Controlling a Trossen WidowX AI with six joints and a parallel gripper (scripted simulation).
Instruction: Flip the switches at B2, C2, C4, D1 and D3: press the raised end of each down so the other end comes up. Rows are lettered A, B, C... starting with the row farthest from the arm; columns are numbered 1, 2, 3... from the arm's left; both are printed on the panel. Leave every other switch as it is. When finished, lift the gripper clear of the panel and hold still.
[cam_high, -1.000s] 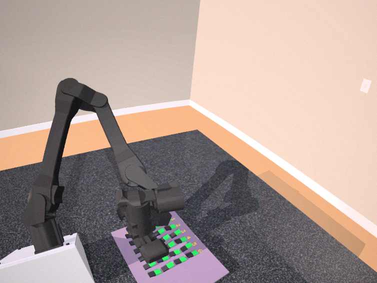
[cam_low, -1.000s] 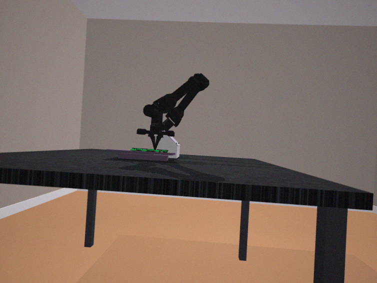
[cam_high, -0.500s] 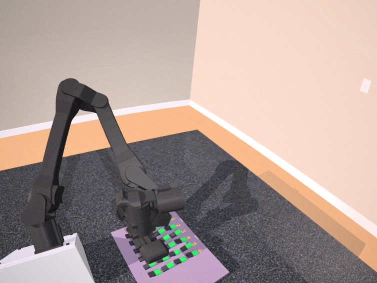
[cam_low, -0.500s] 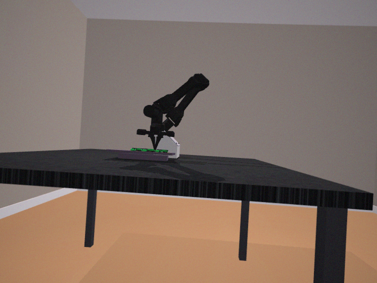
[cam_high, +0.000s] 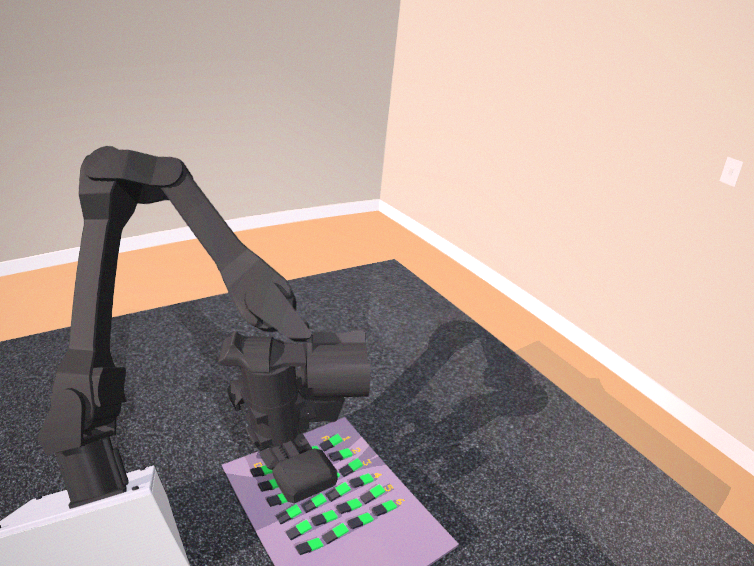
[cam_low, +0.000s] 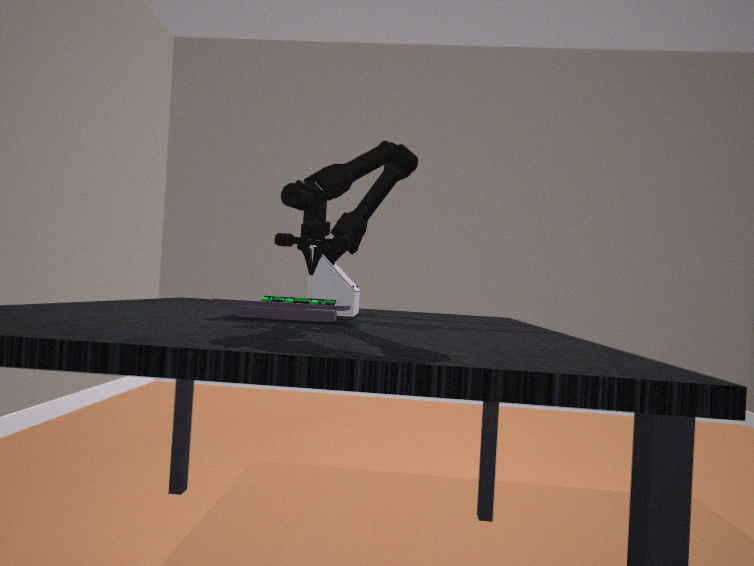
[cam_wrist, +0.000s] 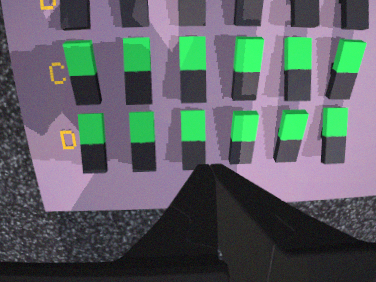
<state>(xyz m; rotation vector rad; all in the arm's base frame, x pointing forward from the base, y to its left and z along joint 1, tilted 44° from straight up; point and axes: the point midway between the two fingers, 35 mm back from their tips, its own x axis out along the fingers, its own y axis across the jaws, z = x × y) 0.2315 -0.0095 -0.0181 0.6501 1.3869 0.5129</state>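
Note:
The purple switch panel (cam_high: 395, 542) (cam_low: 286, 313) (cam_wrist: 134, 187) lies flat on the dark table in front of the arm. Its rocker switches are each half green and half dark. I cannot tell which ends are raised. My gripper (cam_wrist: 208, 176) (cam_low: 310, 268) (cam_high: 286, 453) is shut and empty, pointing down. Its tip hangs over the near end of D3, with a clear gap above the panel in the exterior view.
The arm's white base block (cam_high: 91, 523) (cam_low: 331, 286) stands beside the panel. The black table (cam_low: 365, 365) extends wide around the panel. Yellow row letters (cam_wrist: 56, 73) mark the panel's left side.

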